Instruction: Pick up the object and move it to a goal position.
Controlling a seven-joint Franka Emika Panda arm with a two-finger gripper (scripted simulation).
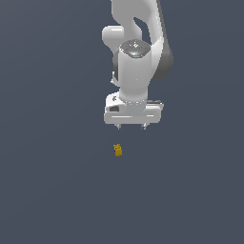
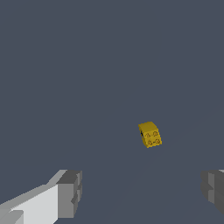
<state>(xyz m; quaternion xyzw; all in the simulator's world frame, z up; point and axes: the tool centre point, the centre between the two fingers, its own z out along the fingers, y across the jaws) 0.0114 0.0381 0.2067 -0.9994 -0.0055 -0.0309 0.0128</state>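
While our white gripper (image 1: pixel 132 127) hangs with jaws spread and empty, the tiny yellow-orange studded plastic brick (image 1: pixel 118 150) lies ungrasped; everything remains.

We log only a flat worktop (image 1: pixel 52 190): plain dark slate-blue, uniform in tone, filling the whole field in both views. No seams or edges seen.

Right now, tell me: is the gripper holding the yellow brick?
No. The gripper hangs open above the surface, and the yellow brick sits apart from it, below and toward the exterior view's left.
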